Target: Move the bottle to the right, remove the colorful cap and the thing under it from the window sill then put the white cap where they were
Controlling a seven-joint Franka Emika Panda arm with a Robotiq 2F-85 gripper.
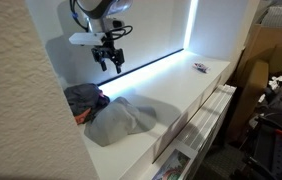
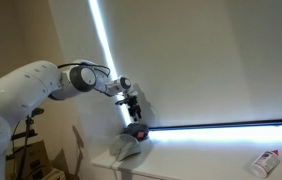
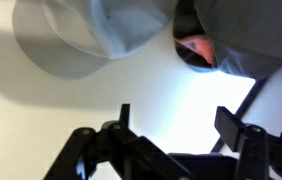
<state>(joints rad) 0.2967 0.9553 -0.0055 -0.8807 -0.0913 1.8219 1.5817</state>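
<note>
The fingers (image 3: 226, 122) are spread apart with nothing between them, hovering above the surface (image 1: 171, 90). Just below them sits the colorful cap (image 1: 83, 98), touching the white cap (image 1: 121, 120). Whatever lies beneath the colorful one cannot be made out. The bottle (image 2: 266, 162) lies well apart from the fingers, far along the surface. The first step therefore looks done, though that is a judgement from its place alone. The rest appears not yet done: the colorful cap and the thing beneath it are still on the surface, and the white cap is not in their spot. Grasping the colorful cap looks like the step in hand.
</note>
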